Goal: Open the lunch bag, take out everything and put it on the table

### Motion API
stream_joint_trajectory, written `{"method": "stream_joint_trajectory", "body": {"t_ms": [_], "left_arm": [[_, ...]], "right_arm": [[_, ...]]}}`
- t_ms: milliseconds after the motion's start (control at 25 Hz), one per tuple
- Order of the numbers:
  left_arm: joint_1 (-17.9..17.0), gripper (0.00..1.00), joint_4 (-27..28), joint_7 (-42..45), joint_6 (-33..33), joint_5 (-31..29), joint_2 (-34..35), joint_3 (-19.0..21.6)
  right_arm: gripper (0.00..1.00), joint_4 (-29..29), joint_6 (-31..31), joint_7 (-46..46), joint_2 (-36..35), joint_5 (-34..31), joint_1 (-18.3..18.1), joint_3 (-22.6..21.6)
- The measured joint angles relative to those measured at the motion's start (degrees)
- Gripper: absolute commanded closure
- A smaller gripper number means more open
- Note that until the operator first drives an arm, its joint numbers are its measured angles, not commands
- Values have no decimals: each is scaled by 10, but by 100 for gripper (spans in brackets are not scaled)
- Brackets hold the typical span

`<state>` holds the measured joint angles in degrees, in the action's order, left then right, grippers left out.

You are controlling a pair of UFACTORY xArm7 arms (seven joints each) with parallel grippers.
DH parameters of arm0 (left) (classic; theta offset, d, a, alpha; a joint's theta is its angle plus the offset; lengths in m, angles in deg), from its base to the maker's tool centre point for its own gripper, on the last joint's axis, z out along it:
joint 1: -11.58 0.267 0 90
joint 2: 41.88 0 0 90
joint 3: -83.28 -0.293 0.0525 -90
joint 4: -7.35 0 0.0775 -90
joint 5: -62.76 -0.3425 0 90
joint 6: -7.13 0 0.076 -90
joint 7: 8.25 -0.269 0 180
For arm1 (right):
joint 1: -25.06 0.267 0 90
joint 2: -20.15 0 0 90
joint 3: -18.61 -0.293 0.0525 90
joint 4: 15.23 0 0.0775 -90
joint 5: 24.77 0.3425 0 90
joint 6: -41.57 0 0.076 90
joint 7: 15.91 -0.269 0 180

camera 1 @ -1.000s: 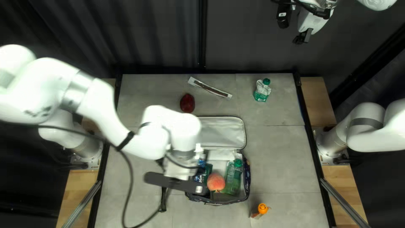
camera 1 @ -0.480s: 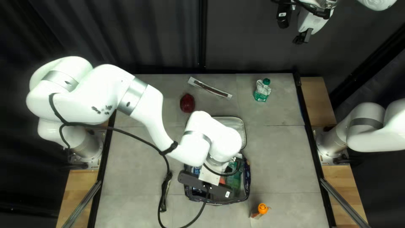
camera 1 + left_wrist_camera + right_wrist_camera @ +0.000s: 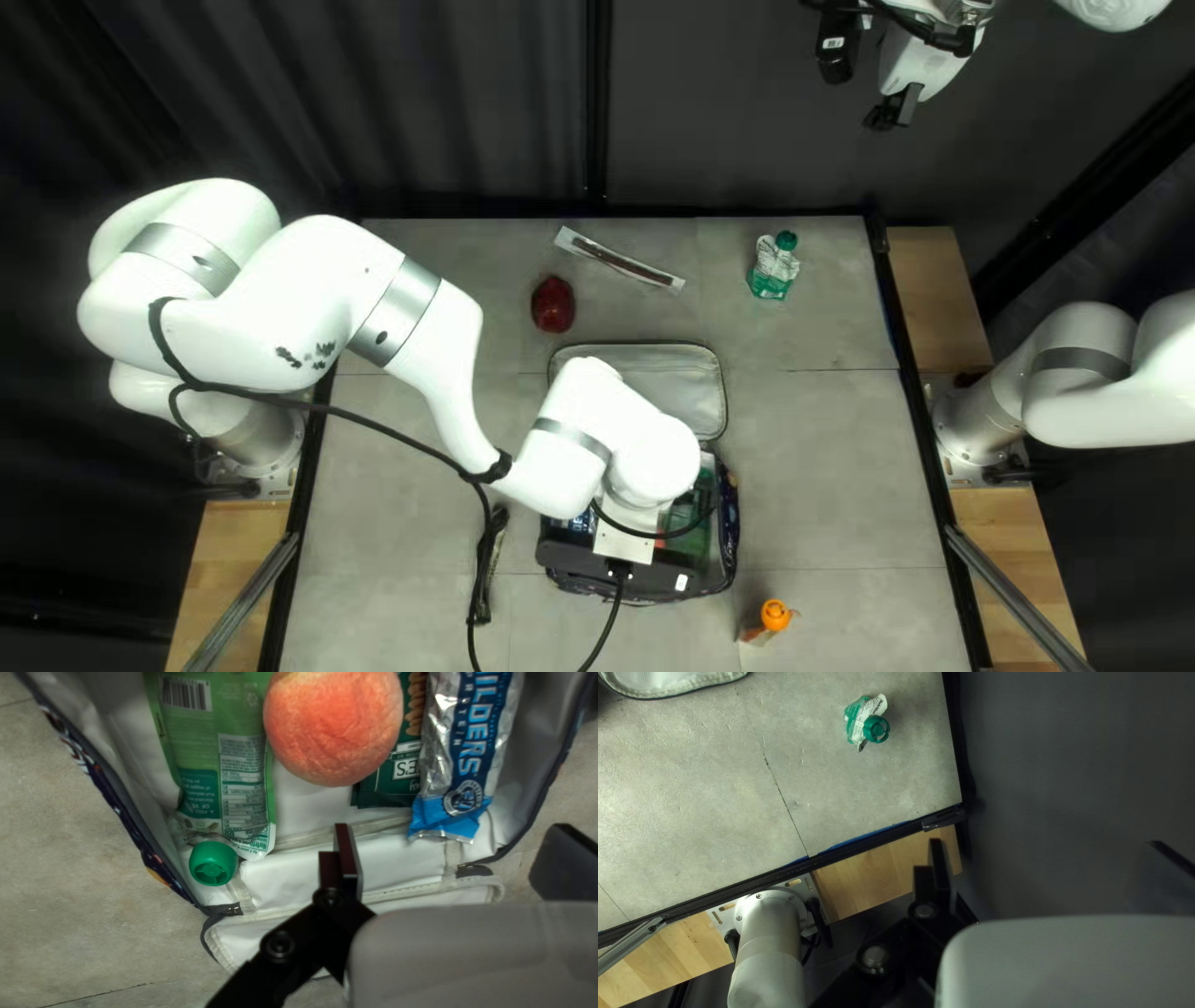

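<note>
Four items lie inside the open lunch bag (image 3: 677,387), which sits at the middle of the table's (image 3: 822,448) near edge: a peach (image 3: 332,725), a green pouch (image 3: 215,756), a green packet (image 3: 402,779) and a blue bar (image 3: 462,751). The left gripper (image 3: 448,833) hangs over the bag, fingers spread, holding nothing. The right gripper (image 3: 1045,849) is raised beyond the table's far right corner, likewise spread and empty.

Crowded lunch bag (image 3: 135,742): peach (image 3: 332,728) sits between green pouch (image 3: 219,765) and bar wrapper (image 3: 462,751); only a bare lining strip (image 3: 411,858) is free. Counter (image 3: 831,467) lies open at the top left view's right.
</note>
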<state>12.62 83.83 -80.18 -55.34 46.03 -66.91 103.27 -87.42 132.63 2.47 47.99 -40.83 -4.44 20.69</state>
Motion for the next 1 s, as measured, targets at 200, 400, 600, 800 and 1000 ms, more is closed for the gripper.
{"method": "stream_joint_trajectory", "body": {"t_ms": [200, 400, 600, 800, 1000], "left_arm": [[-1, 0, -27, 12, 34, -11, -9, -6], [-2, 0, -43, 22, 49, -21, -8, -10], [-4, 0, -52, 29, 59, -29, -7, -14], [-4, 0, -61, 36, 71, -35, -11, -18], [-4, 0, -74, 45, 77, -38, -5, -21]], "right_arm": [[0, 0, 0, 0, 0, 0, 0, 0], [0, 0, 0, 0, 0, 0, 0, 0], [0, 0, 0, 0, 0, 0, 0, 0], [0, 0, 0, 0, 0, 0, 0, 0], [0, 0, 0, 0, 0, 0, 0, 0]]}}
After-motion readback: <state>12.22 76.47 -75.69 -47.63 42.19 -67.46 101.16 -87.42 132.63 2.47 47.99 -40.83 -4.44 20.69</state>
